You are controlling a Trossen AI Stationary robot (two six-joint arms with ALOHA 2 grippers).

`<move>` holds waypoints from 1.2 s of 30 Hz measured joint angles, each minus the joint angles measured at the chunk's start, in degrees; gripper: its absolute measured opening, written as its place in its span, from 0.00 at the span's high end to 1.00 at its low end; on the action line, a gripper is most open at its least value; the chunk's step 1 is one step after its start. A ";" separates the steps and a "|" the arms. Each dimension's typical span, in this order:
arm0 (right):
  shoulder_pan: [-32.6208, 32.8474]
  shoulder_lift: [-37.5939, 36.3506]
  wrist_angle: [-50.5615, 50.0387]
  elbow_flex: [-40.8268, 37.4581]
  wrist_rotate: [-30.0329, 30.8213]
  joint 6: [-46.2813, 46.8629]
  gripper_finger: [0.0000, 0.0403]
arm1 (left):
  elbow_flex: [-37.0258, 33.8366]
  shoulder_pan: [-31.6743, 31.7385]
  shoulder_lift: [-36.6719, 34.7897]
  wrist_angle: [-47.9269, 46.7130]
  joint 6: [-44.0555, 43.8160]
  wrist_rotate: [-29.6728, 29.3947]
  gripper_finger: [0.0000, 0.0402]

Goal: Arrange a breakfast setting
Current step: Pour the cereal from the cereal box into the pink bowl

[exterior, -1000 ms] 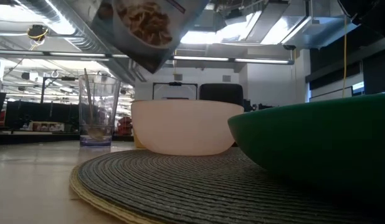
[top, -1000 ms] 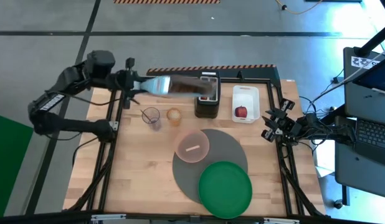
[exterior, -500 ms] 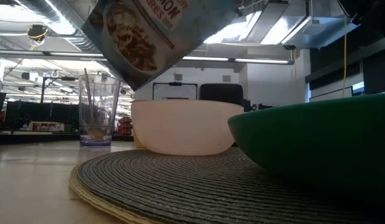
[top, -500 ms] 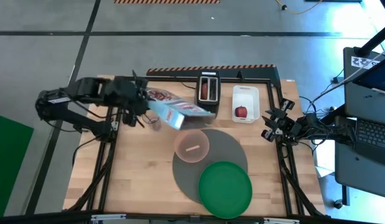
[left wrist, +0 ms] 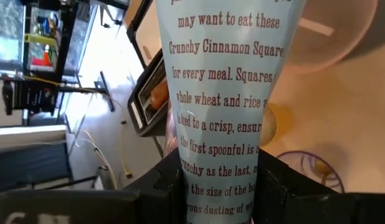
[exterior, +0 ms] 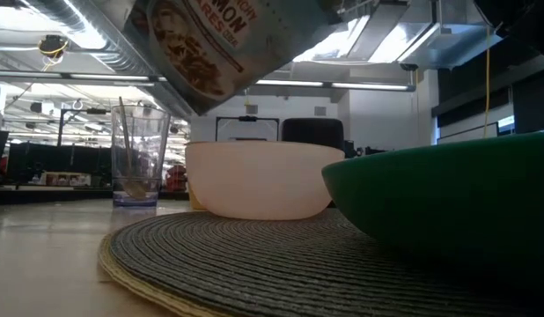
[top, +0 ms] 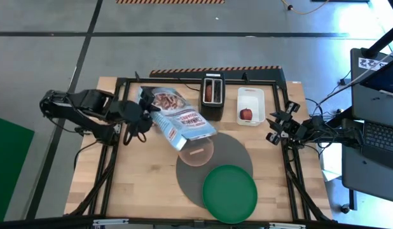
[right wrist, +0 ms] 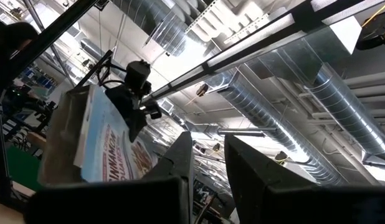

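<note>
Wooden table [top: 139,178] — left claw [top: 145,114] pinching a cereal box [top: 180,121] tilted above the pinkish bowl [top: 198,152] on the grey placemat [top: 238,152], green plate [top: 229,193] overlapping its edge, toaster [top: 212,95] behind — right claw [top: 277,130] parked off-edge, spread unclear.

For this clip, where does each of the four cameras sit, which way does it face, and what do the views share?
High view: overhead, straight down on the table; both arms show, the left gripper holding the cereal box.
Low view: at table-top height, level across the placemat, bowl and plate; part of an arm visible at top right.
Left wrist view: along the clamped cereal box toward the bowl; own jaws below.
Right wrist view: aimed up at ceiling ducts; right gripper open.
Shared: the cereal box appears in all four.
</note>
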 joint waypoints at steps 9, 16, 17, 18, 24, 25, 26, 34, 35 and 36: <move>0.00 0.00 -0.05 0.00 0.27 0.00 0.85 | -0.02 -3.70 3.68 -5.39 0.37 -9.07 0.70; 0.00 0.01 -0.51 0.00 1.53 0.00 0.84 | -0.02 -6.24 8.18 -6.14 1.95 -9.59 0.70; 0.00 0.01 -0.67 0.00 1.53 0.00 0.85 | -0.02 -6.71 8.74 -6.53 1.95 -9.85 0.70; -0.02 0.01 -0.83 0.00 1.55 0.00 0.85 | -0.02 -7.11 9.26 -7.23 1.93 -10.27 0.70; -0.01 0.02 -1.86 0.00 2.45 0.00 0.85 | -0.04 -8.12 10.49 -10.83 0.30 -14.21 0.70; -0.01 0.02 -1.86 0.00 2.51 0.00 0.85 | -0.04 -8.10 10.49 -11.17 0.07 -14.37 0.70; -0.01 0.02 -1.86 0.00 2.51 -0.01 0.85 | -0.04 -8.09 10.49 -11.37 0.10 -14.51 0.70; -0.02 0.02 -1.86 0.00 2.60 0.00 0.85 | -0.04 -9.10 10.51 -11.60 3.98 -17.44 0.70; 0.00 0.02 -1.86 0.00 2.60 0.00 0.84 | -0.04 -9.10 10.51 -11.64 4.41 -17.55 0.70; -0.02 0.02 -1.86 0.00 2.60 0.00 0.85 | -0.04 -9.12 10.51 -11.69 4.60 -17.58 0.70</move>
